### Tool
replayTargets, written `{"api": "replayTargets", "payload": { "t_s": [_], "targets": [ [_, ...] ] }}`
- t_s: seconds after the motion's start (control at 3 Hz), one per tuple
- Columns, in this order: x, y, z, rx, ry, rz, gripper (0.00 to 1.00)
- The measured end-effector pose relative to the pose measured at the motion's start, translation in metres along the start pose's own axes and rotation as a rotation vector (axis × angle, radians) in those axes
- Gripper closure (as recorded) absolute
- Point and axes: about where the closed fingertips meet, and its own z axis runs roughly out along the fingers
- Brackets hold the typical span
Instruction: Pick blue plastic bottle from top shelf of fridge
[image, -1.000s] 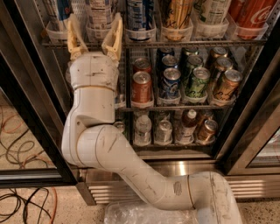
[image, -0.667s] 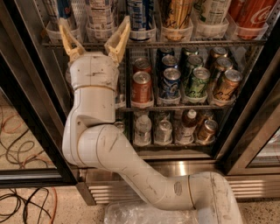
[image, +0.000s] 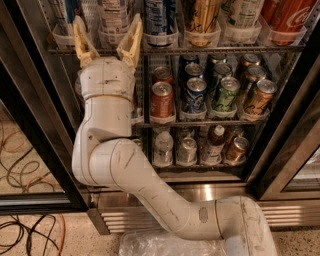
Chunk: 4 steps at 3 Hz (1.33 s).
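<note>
The wide blue plastic bottle (image: 114, 14) with a pale printed label stands in a clear plastic cup holder (image: 113, 38) near the left end of the grey wire top shelf (image: 225, 49) in the black-framed drinks fridge (image: 30, 125). The cream two-finger gripper (image: 107, 22) is spread wide, flanking it. Probably full: fairly heavy, smooth, slightly yielding; best gripped on the label above the holder. Neighbouring bottles (image: 160, 17) crowd it. Loose cables (image: 20, 234) cross the speckled floor (image: 75, 242).
</note>
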Motion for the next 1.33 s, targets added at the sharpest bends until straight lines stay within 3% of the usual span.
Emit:
{"api": "replayTargets", "payload": {
  "t_s": [0.67, 1.33],
  "targets": [
    [0.005, 0.011, 0.029, -0.009, -0.001, 0.015, 0.34],
    [0.006, 0.007, 0.048, 0.029, 0.007, 0.031, 0.34]
  ]
}}
